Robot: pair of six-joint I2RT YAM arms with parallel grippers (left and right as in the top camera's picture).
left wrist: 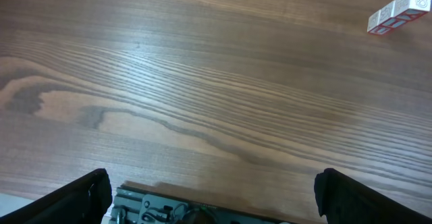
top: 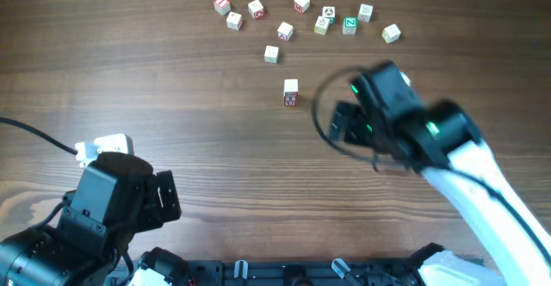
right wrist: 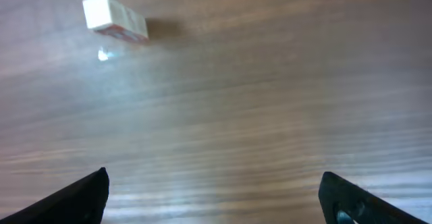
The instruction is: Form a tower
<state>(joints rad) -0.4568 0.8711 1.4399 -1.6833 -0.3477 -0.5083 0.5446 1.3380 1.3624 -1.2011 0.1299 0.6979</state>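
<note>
Your left gripper is the closest thing to the overhead camera, parked high at the near-left edge of the wooden table. Its fingers are spread wide with nothing between them; the left wrist view just shows bare wood grain in the gap. Just behind that arm there's a small white connector on a black cable.

Moving right, the tower stands alone mid-table, one cube wide, pale wood with red marks. From the left wrist it's far off in the top right corner and looks about three cubes high, though I can't count them for sure. Behind it, along the far side, the loose cubes are scattered in a rough band, including one with a green mark. None of them touch the tower.

Further right, your right gripper hangs near the tower on its right side, not touching it. Its fingers are wide apart and empty too. The right wrist view is blurry, with the tower up in the top left corner.

My read: you're between placements, nothing in hand. Next you'd reach past the tower for a loose cube, steering wide of the stack, then lower it on squarely and let go gently.
</note>
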